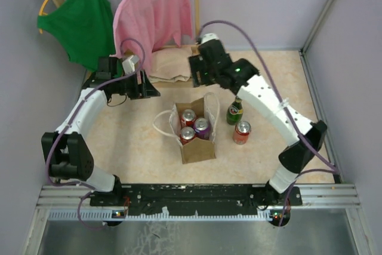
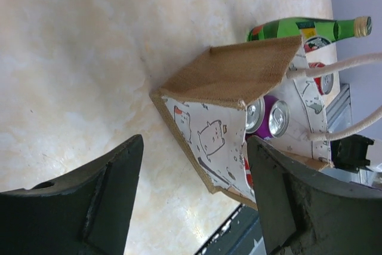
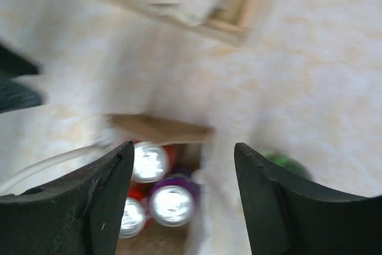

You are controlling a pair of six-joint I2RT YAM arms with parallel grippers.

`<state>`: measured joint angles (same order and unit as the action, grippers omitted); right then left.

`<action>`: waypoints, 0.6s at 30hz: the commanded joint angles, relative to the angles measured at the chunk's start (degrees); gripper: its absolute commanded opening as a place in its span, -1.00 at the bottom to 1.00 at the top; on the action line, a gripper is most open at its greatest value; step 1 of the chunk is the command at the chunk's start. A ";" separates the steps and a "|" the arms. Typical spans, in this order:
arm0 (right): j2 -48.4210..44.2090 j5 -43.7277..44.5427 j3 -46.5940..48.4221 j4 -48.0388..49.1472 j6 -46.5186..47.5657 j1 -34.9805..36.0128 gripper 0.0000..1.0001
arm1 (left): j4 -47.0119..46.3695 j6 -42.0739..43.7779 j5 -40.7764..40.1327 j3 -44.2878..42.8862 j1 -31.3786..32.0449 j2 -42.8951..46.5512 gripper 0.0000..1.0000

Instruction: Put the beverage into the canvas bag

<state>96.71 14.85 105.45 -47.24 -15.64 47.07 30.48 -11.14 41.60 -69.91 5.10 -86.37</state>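
The tan-brown canvas bag [image 1: 197, 147] stands open mid-table with white cord handles. It holds two red cans [image 1: 188, 116] and a purple can [image 1: 202, 126]. A green bottle [image 1: 235, 111] and a red can [image 1: 242, 132] stand on the table just right of the bag. My left gripper [image 1: 149, 91] is open and empty, up and left of the bag; its view shows the bag [image 2: 233, 76], cans [image 2: 271, 117] and bottle [image 2: 298, 30]. My right gripper [image 1: 200, 76] is open and empty, above and behind the bag; its blurred view looks down on the cans [image 3: 170, 201].
A folded beige cloth [image 1: 170, 67] lies at the back on a wooden rack base. A green top [image 1: 80, 19] and a pink top [image 1: 155, 13] hang behind. Walls close in left and right. The arm bases sit on the black rail [image 1: 197, 194] at the near edge.
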 commanded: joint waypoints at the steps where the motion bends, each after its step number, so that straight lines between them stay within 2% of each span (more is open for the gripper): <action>1: -7.23 7.73 0.02 -8.30 -2.59 -10.82 0.39 | -0.47 3.99 -1.30 -5.72 0.39 0.42 0.52; 4: -10.91 6.63 -4.38 -11.95 -4.55 -17.20 0.43 | -0.91 7.86 -1.95 -11.87 0.97 1.27 0.52; 6: -12.91 5.92 -7.49 -14.55 -5.88 -19.63 0.45 | 1.00 13.37 -0.18 -15.84 2.77 2.29 0.52; 10: -18.04 1.29 -18.33 -15.50 -9.68 -21.99 0.47 | 14.18 28.95 3.93 -21.75 10.96 4.52 0.49; 15: -23.83 -4.44 -32.46 -13.20 -16.46 -22.26 0.48 | 25.94 39.65 1.64 -18.82 24.33 10.33 0.49; 18: -26.82 -5.82 -38.15 -11.07 -18.67 -22.28 0.48 | 27.06 40.51 -0.51 -15.89 26.98 12.12 0.50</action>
<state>74.96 12.62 71.77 -60.99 -28.97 25.19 48.88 21.69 42.94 -88.92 30.15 -76.58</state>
